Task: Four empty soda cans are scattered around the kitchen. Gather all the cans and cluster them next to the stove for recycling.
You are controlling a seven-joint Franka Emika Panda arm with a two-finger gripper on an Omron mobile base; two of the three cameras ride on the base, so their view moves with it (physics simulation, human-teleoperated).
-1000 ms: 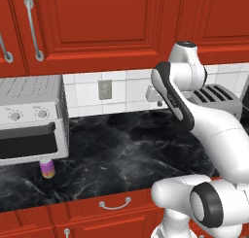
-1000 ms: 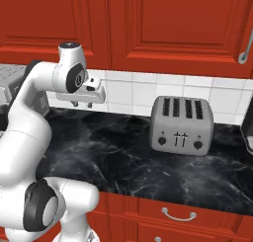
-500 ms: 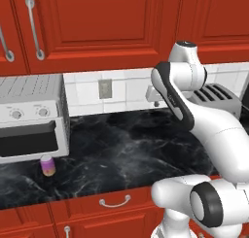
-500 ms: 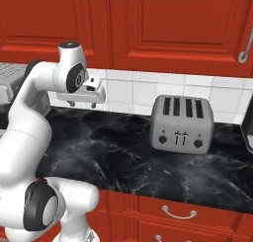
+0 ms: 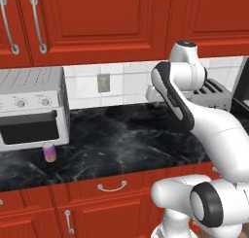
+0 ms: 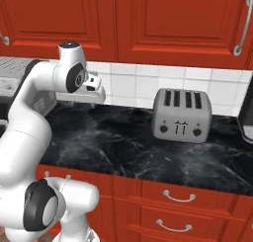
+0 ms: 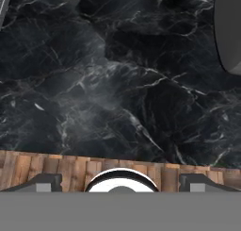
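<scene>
Left base view shows one soda can — purple-pink, silvery on top — standing upright on the black marbled table, near its front edge and just in front of the silver toaster oven at the left. The white arm rises at the right and bends toward the tiled wall. Right base view has the hand held high above the table near the backsplash, well left of the four-slot toaster. Hand view looks straight down on bare marble, its two dark fingertips set wide apart — nothing between them — with wood floor along the table's edge.
</scene>
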